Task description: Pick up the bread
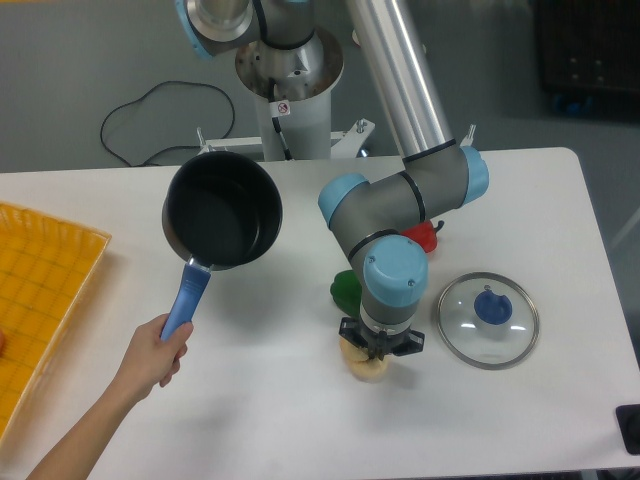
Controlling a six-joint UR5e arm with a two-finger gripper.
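Note:
The bread (pixel 366 366) is a small pale beige lumpy bun on the white table (pixel 300 420), right under my arm's wrist. My gripper (pixel 378 350) points straight down onto it, its fingers drawn in against the bun's sides. The gripper hides only the upper part of the bun; most of it shows. The bun looks squeezed narrower between the fingers.
A person's hand (pixel 157 352) holds a black pot (pixel 222 222) by its blue handle, lifted and tilted at the left. A green pepper (pixel 345 288) and a red pepper (pixel 424 236) lie by the arm. A glass lid (pixel 488 319) lies at the right, a yellow tray (pixel 40 300) at the far left.

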